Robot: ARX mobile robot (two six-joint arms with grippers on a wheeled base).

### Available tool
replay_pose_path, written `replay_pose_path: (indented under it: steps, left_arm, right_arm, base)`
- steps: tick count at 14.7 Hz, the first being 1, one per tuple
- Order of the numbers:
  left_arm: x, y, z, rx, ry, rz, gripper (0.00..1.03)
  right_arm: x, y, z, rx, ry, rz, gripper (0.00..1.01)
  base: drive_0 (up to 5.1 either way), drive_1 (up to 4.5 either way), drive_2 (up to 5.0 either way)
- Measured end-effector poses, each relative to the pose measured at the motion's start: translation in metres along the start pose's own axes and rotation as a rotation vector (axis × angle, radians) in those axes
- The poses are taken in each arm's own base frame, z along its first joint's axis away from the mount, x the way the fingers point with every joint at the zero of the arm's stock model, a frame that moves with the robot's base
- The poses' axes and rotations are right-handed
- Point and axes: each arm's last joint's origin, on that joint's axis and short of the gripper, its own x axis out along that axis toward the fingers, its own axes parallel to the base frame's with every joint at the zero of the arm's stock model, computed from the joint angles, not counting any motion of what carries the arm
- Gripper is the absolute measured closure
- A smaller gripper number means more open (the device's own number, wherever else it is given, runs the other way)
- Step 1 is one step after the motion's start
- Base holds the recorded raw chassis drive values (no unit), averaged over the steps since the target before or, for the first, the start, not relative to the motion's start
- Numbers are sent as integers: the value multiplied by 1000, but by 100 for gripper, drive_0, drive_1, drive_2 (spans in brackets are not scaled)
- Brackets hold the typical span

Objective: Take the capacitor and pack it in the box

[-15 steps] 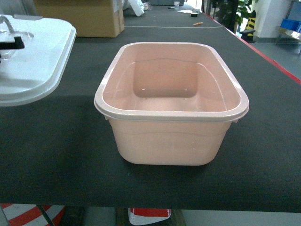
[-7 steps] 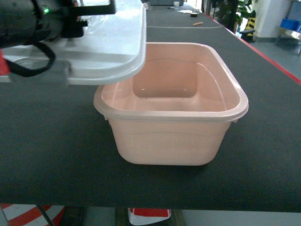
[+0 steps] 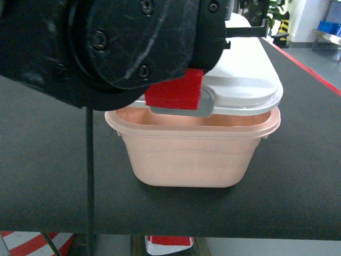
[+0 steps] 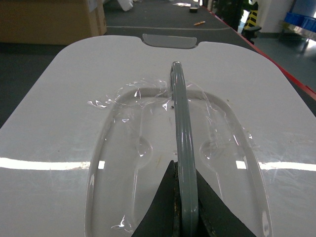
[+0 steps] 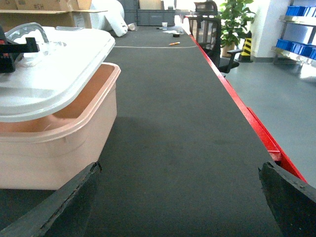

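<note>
The pale pink box [image 3: 192, 160] stands on the dark table mat. Its white lid [image 3: 250, 85] now lies over the opening, tilted, with a strip of pink interior still showing under it [image 5: 86, 98]. My left gripper [image 4: 183, 170] is shut on the lid's grey handle [image 4: 178, 113], which runs between the two black fingers. The left arm [image 3: 122, 42] hides the lid's left part in the head view. A grey clasp [image 3: 181, 109] hangs over the box's front rim. My right gripper [image 5: 178, 168] is open over bare mat to the right of the box [image 5: 59, 148]. The capacitor is out of view.
A brown cardboard carton [image 4: 49, 22] stands behind the box. The table's red edge [image 5: 256, 128] runs along the right, with a black chair [image 5: 210, 29] and blue bins [image 5: 298, 10] beyond it. Small items [image 5: 175, 43] lie at the far end of the mat.
The left arm has carried the lid from the left of the table up and across until it covers the box. That arm now fills the upper left of the head view.
</note>
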Motion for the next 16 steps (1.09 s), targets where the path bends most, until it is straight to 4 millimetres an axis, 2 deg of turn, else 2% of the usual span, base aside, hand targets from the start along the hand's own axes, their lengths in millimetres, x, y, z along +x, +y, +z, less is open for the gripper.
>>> replay_pose_path:
  steps: [3,6,7,8,11,13,14,16]
  left_arm:
    - [11,-12,-10,-14,-7,12,101]
    - [17,-15,-28,-9,35,31,101]
    - [17,-15,-25,-29,12,25,93]
    - [18,-15,-22,-37,-14,18,72]
    - [22,-9,-20,-42,-14,-2,34]
    - [27,4,-6,-85,-47,15,12]
    - [30,18,9,-115,-83,35,3]
    - [30,51,42,-185,-162,80,5]
  right_arm:
    - [0,0,0,0,0,0,3]
    - [0,0,0,0,0,-1,3]
    - [0,0,0,0,0,0,3]
    - [0,0,0,0,0,0,3]
    - [0,0,0,0,0,0,3]
    - [0,0,0,0,0,0,3]
    - [0,0,0,0,0,0,3]
    - [0,0,0,0,0,0,3]
  base:
    - [0,0,0]
    - [0,0,0]
    - [0,0,0]
    - [0,0,0]
    - [0,0,0]
    - [0,0,0]
    - [0,0,0]
    - [0,0,0]
